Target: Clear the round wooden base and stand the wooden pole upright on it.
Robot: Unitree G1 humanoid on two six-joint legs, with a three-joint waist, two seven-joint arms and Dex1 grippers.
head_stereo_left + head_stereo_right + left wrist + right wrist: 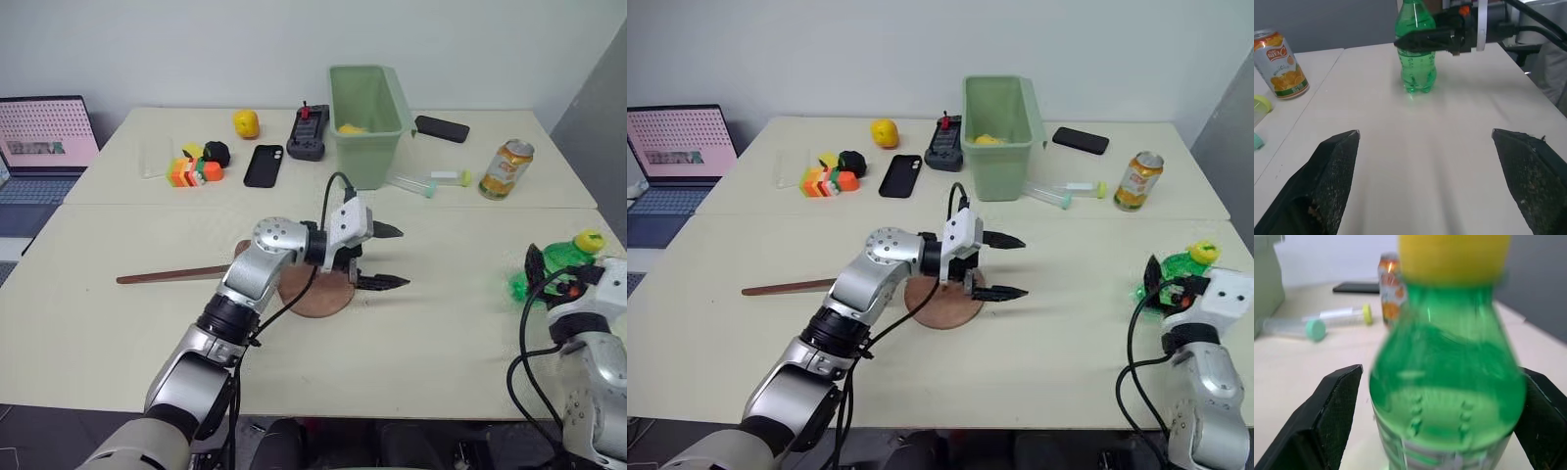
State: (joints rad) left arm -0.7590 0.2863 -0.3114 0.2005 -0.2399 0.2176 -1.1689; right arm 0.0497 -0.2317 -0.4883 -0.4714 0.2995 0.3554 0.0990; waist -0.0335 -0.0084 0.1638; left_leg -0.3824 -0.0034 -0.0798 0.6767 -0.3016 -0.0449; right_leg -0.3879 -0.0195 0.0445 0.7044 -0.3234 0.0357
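Observation:
The round wooden base (320,297) lies flat at the table's middle, partly covered by my left arm. My left gripper (402,257) hovers just past its right edge, open and empty, its fingers (1334,169) spread wide. The wooden pole (171,276) lies flat to the left, one end hidden behind my left arm by the base. At the right edge a green bottle (561,260) with a yellow cap stands on the table. My right gripper (1444,374) is open around it, a finger (1334,411) on each side of the bottle (1447,396).
At the back stand a green bin (367,117), an orange soda can (506,168), two clear tubes (423,183), two black phones (263,164), a black device (307,132), a lemon (246,123) and toy blocks (194,172). A laptop (44,147) sits at the far left.

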